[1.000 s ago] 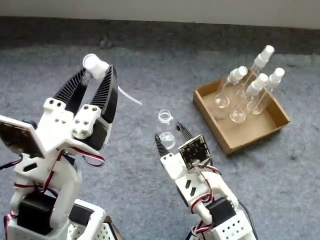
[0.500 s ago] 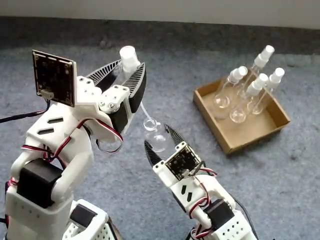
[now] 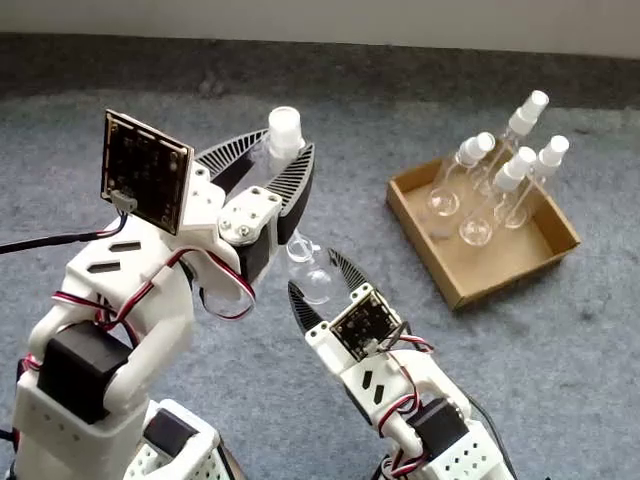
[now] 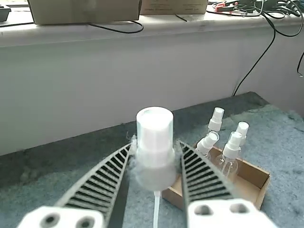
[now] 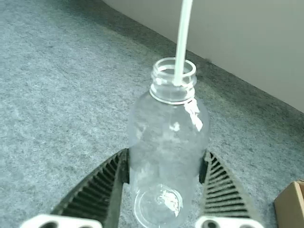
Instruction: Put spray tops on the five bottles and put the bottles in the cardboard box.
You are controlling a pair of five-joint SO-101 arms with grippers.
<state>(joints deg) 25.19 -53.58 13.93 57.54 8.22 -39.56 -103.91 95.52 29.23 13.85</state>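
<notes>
**One top, one open bottle, four already boxed**

Quick count: five bottles total, two arms, one box.

Four capped bottles (image 3: 495, 195) stand in the box (image 3: 515, 255) with their white sprayers pointing up, all poking over the rim. The box sits on the right side of the table, well apart from both arms.

The fifth one, the open bottle (image 5: 168, 137), is clear and has no top on. The right gripper (image 3: 313, 273) has it pinched round the body between both black fingers, mouth tilted up toward the left arm.

The left gripper (image 3: 283, 150) is clamped on the single spray top (image 4: 154, 137), white cap sticking out past the fingertips. It hangs just above the open bottle. The tube (image 5: 183, 33) runs down from the top, and its end is right at the bottle's mouth, looks like just inside the neck.

Surface is grey carpet (image 3: 560, 380). Behind it there's a pale wall (image 4: 95, 80), and above that a ledge with black cables (image 4: 266, 19) and a couple of brown cartons (image 4: 80, 9).
</notes>
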